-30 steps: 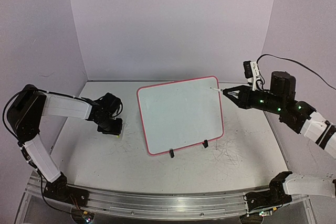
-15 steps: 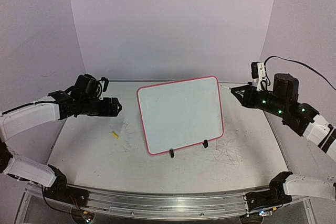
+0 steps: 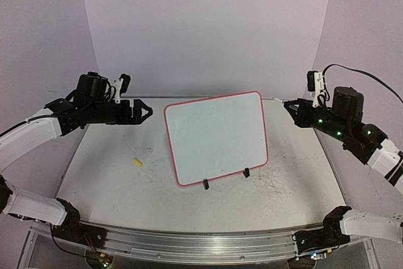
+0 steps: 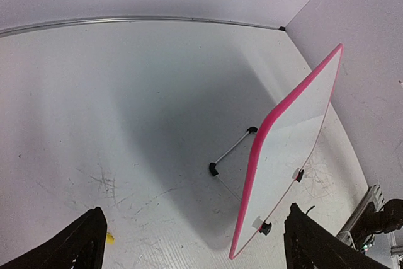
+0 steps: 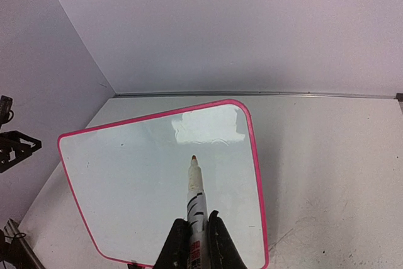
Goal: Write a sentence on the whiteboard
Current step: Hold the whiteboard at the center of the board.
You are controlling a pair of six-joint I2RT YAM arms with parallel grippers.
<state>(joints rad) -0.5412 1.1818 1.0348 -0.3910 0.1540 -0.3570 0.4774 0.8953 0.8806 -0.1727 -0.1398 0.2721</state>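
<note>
— Right hand (image 5: 197, 230) grips our marker (image 5: 195, 184), tip bare, aimed at the whiteboard (image 3: 217, 137) but apart from it. Left hand (image 3: 143, 113) hangs wide open, empty, well left of the board.
— We make out no sentence on it. It stands propped, tilted, on the tabletop (image 3: 113, 187), a thin rod stand bracing it from behind. We judge a hard press could slide or tip it, a light one leave strokes too faint.

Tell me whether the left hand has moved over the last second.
Yes. The left hand lifted off the table beside the yellow bit and now hangs open, level with the top-left corner of the whiteboard.
</note>
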